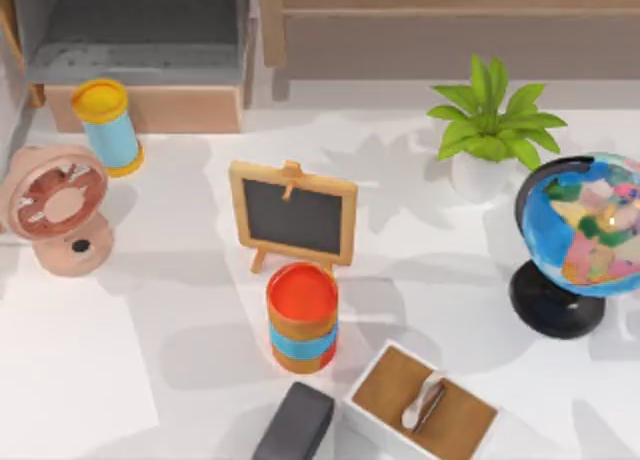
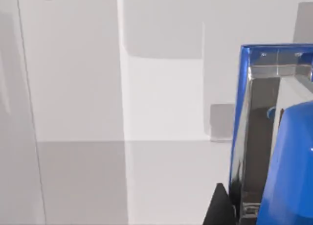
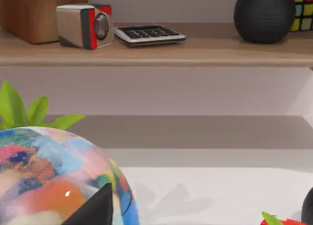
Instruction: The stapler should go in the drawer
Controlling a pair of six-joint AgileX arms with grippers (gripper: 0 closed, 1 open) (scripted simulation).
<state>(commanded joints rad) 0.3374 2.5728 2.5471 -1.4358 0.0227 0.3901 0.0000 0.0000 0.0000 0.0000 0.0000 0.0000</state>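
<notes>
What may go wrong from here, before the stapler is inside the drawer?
1. The yellow-lidded canister stands just before the drawer front; an arm passing low might knock it.
2. The stapler is beside the left gripper, but the hold cannot be judged; it might slip.
3. The right gripper is near the globe and might bump it.

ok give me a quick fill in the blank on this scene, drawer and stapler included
1. In the top view, the drawer at the far left stands ___.
2. The stapler in the left wrist view is coloured ___.
3. The can in front of the chalkboard has a ___ lid.
4. The globe stands on a ___ base.

Missing words: open; blue; red; black
</notes>
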